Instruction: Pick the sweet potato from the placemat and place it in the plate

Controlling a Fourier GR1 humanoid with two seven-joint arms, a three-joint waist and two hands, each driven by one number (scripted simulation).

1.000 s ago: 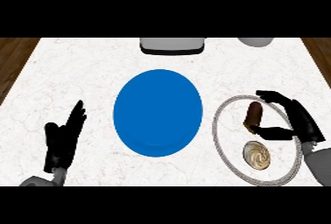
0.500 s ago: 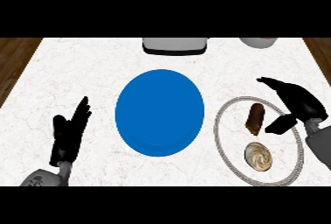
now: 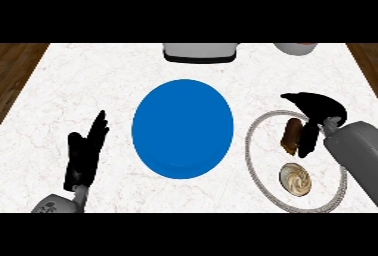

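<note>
Half-seen things

The right hand covers part of the sweet potato; a grey box and a bowl are cut off at the top.

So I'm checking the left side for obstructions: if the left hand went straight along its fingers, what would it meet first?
Probably nothing: the left hand points up over bare counter, left of the blue plate.

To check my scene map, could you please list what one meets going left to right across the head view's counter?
Left hand → blue plate → sweet potato on the round placemat. The right hand overlaps these, so I leave it unordered.
</note>
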